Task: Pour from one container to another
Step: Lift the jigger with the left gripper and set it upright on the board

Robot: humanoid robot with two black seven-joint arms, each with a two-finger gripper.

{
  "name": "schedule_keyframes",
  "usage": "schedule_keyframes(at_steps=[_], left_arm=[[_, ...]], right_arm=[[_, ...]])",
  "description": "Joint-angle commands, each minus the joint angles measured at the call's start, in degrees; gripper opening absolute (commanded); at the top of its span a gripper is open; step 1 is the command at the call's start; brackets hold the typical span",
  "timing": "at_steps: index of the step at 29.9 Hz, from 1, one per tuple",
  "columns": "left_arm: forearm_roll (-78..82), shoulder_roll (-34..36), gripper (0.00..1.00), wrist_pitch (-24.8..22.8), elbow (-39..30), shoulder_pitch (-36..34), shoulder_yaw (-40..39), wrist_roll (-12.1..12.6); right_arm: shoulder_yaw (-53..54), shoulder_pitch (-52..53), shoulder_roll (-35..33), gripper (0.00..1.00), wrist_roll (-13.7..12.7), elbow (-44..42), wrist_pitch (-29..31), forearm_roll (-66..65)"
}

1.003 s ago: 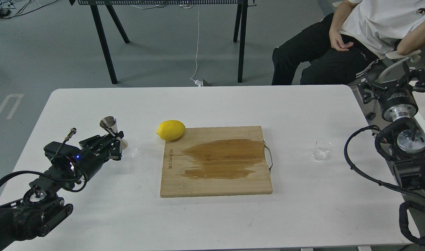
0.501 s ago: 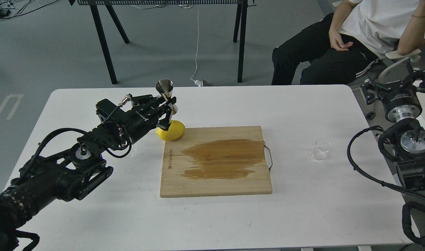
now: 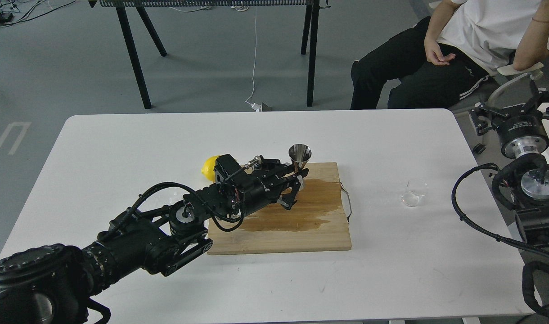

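Task status: the pour is not yet done. The receiving vessel is in hand; the source vessel is untouched.

The left gripper, at frame centre, has its fingers clamped on the waist of the shiny stainless-steel hourglass-shaped jigger. The jigger is upright, open cone upward, above the upper part of the rectangular wooden cutting board. Its contents cannot be determined from this view.

The small clear round glass cup stands on the white table at centre right of the frame, well apart from the board's metal handle and from both grippers. Whether it holds liquid cannot be told.

The right gripper, at the upper right edge, has its fingers spread apart and holds nothing.

A broad dark wet stain covers the board's middle. A yellow lemon lies at the board's upper left corner, partly hidden by the left arm.

Remaining, by judgement: grasp the cup, bring it to the jigger, tilt it.
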Motion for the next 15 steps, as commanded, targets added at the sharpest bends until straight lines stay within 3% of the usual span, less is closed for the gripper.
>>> schedule_keyframes(at_steps=[1,15], left_arm=[[0.00,-0.27,0.06,0.03,2.46,0.34,0.25,0.18],[0.00,-0.27,0.09,0.30,2.46,2.10,0.43,0.09]], right_arm=[[0.00,-0.09,-0.06,1.00,0.00,0.01,0.00,0.00],[0.00,-0.35,-0.32,1.00,0.00,0.10,0.00,0.00]])
